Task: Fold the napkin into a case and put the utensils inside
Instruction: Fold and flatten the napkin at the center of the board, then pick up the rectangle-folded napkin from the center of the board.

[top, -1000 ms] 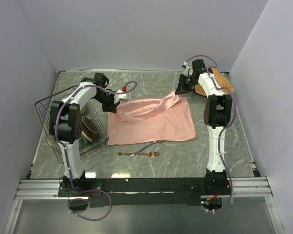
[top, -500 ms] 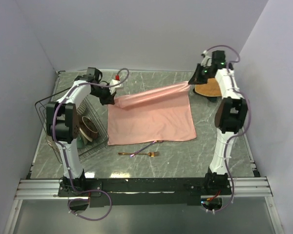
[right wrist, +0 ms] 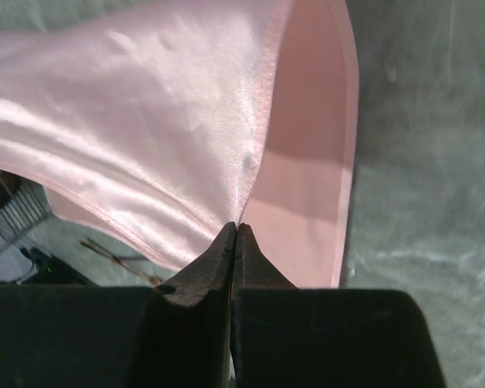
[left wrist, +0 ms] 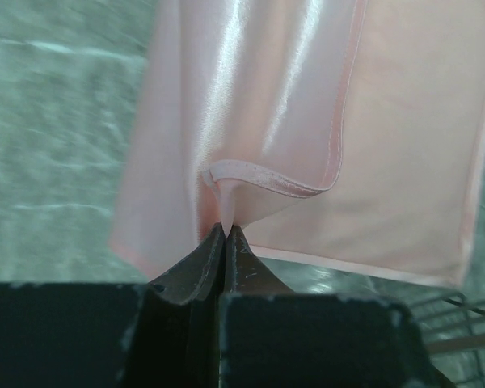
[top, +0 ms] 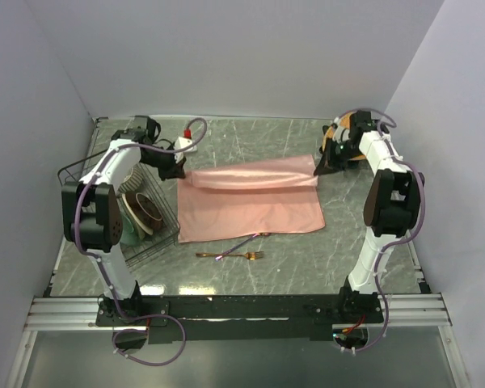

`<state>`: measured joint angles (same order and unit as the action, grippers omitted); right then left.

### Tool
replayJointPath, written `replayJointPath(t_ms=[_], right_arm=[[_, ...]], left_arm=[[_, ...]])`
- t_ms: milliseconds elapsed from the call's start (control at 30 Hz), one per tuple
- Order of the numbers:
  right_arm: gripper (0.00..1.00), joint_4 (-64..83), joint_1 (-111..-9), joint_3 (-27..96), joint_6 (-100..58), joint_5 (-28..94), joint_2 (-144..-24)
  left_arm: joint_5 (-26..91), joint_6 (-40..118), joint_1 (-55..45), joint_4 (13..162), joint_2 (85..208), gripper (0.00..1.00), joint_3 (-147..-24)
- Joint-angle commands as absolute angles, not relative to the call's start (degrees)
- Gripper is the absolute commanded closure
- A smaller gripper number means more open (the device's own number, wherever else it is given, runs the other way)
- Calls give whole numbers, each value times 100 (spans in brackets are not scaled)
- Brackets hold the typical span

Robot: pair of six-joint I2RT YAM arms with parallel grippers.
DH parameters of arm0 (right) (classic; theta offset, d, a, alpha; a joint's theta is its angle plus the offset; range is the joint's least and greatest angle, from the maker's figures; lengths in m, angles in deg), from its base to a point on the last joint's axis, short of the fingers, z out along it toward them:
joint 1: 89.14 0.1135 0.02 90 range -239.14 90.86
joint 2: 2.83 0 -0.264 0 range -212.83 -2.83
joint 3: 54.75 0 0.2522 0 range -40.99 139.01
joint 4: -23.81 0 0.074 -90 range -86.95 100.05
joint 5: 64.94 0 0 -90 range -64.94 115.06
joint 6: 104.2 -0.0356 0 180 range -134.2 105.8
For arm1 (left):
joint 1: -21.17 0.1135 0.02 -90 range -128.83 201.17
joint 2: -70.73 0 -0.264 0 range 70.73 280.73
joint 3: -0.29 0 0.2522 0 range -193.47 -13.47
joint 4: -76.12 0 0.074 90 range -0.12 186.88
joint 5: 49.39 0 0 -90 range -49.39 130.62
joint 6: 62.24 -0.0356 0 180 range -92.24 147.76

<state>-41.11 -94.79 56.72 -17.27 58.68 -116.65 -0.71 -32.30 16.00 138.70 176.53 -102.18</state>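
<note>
Two things I'm asking, says the tech: where is the napkin [top: 250, 212], and what are your jaws doing?

Me: It lies spread on the table [top: 372, 263] between my arms. Its far part is doubled over as a glossy band stretched from one gripper to the other. My left gripper [left wrist: 225, 229] is clenched on the band's left end, with the hem pinched between the tips. My right gripper [right wrist: 236, 228] is clenched on the right end, and the cloth fans out from its tips.

Tech: And the utensils?

Me: The fork [top: 233, 255] lies on the table just in front of the napkin's near edge, apart from it. The spoon [top: 244, 242] lies slanted at that edge; whether it touches the cloth I cannot tell. The wire rack [top: 163, 232] stands beside my left arm, and the woven mat [top: 339, 131] lies behind my right gripper.
</note>
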Motion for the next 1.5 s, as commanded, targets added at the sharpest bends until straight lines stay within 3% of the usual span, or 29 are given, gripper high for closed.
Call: replayJointPath(t_ms=[0, 367, 433, 467, 500, 533, 633, 800, 967, 1300, 1467], right_arm=[[100, -4497, -9486, 5210, -1253, 5425, -11129], [100, -5059, -9442, 4857, -437, 4931, -10988], [98, -5366, -9345, 4839, -130, 4949, -11050], [93, -5454, -9293, 4805, -32, 4958, -11050], [86, -5594, -9258, 4796, 56, 4949, -11006], [60, -5657, -9222, 4804, 266, 4932, -10980], [27, -5929, -9248, 5172, 644, 4835, -10953], [24, -6291, -9240, 6859, 1365, 4922, -11514], [31, -6036, -8942, 8229, 1691, 4844, -12393], [37, -4604, -8361, 8029, 2790, 4483, -13131], [35, -4199, -8168, 8048, 2948, 4264, -13510]], left_arm=[[-219, -3869, 1528, 14340, 17383, 94, -9777], [-219, -4817, 1221, 15551, 17479, 93, -9662], [-87, -5045, 1159, 15781, 17515, 86, -9714], [-61, -5099, 1150, 15939, 17541, 82, -9784], [-26, -5117, 1150, 16010, 17550, 66, -9837], [-8, -5152, 1159, 16097, 17559, 61, -9899], [45, -5065, 1159, 16397, 17620, 51, -10320], [-87, -4644, 1220, 16451, 17804, 47, -11164], [149, -2764, 1185, 14791, 18304, 47, -11567], [1001, -1252, 1089, 14122, 19544, 47, -12554], [1547, -1399, 860, 14139, 19870, 46, -12607]])
